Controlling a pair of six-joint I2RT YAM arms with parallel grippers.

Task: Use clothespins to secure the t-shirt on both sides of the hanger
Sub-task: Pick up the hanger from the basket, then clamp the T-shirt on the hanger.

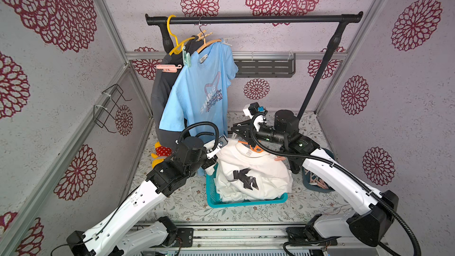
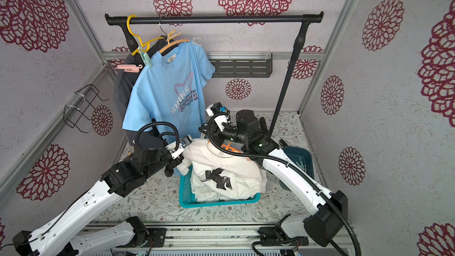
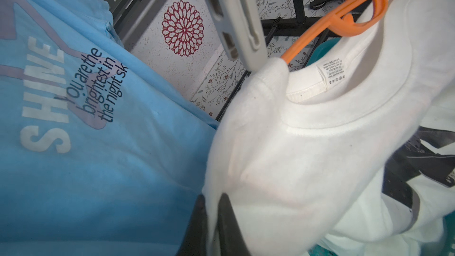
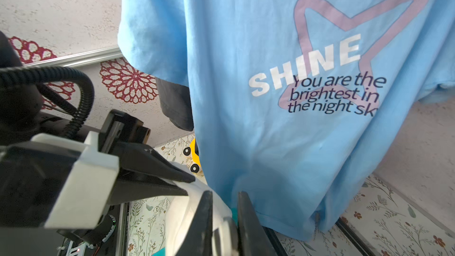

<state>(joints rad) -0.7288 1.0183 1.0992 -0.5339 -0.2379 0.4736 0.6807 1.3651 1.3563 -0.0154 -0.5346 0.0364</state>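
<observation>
A white t-shirt (image 1: 253,168) on an orange hanger (image 3: 344,18) lies heaped over a teal basket (image 1: 246,202). My left gripper (image 3: 213,199) is shut on a fold of the shirt's shoulder fabric; in a top view it (image 1: 213,156) sits at the shirt's left side. My right gripper (image 4: 224,195) is shut on a whitish clothespin (image 3: 236,20). The pin's tip touches the bunched shoulder where the hanger arm enters the cloth. A peach clothespin (image 1: 279,159) sits on the shirt's other shoulder.
A blue t-shirt (image 1: 197,94) and a dark shirt (image 1: 160,89) hang from the black rail (image 1: 253,18), carrying pink (image 1: 168,67) and mint (image 1: 187,59) clothespins. A dark bin (image 1: 317,181) of pegs stands right of the basket, and a plush toy (image 1: 160,153) lies on its left.
</observation>
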